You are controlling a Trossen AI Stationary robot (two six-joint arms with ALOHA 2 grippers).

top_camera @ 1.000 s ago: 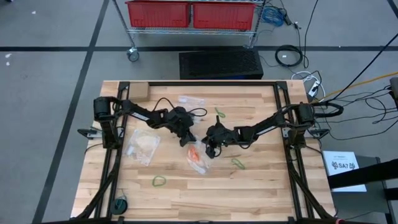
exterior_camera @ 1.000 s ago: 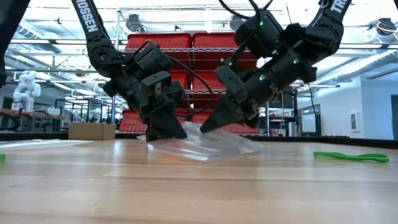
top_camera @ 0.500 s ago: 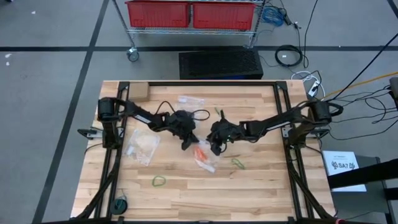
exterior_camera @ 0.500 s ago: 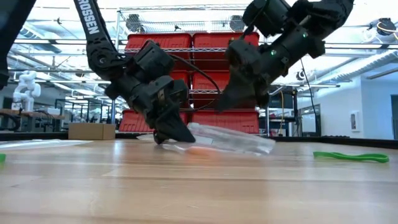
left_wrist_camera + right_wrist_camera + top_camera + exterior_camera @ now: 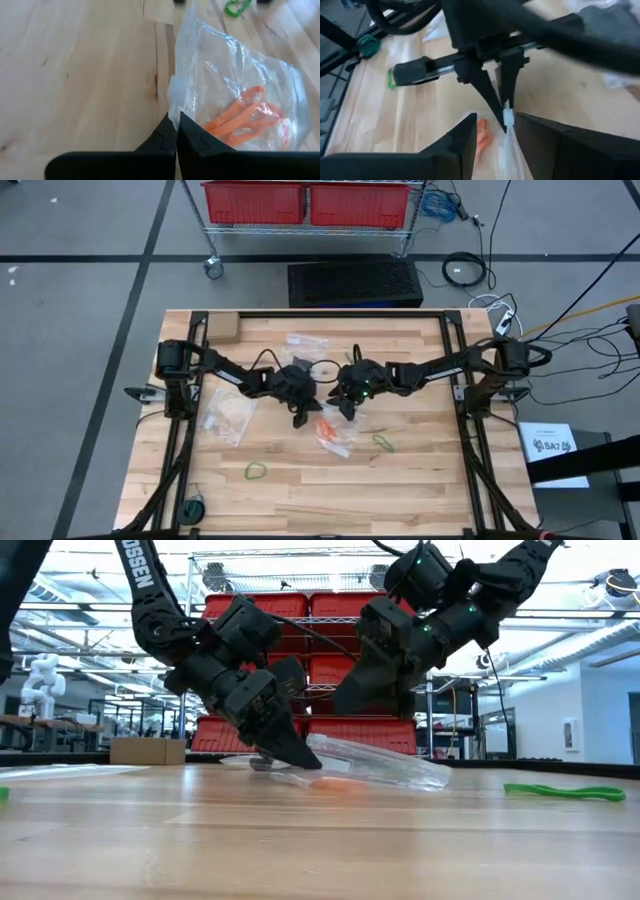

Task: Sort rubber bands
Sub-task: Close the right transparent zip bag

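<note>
I see my left tool [image 5: 176, 131] clamped on the clear bag [image 5: 235, 90] of orange bands [image 5: 247, 120], my right tool [image 5: 494, 135] apart just above it.

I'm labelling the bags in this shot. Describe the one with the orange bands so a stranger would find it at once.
Start at the middle of the wooden table, where the two grippers meet. The left gripper is shut on the edge of a clear zip bag lying just in front of them. Unlike the other clear bags on the table, it holds orange rubber bands.
</note>
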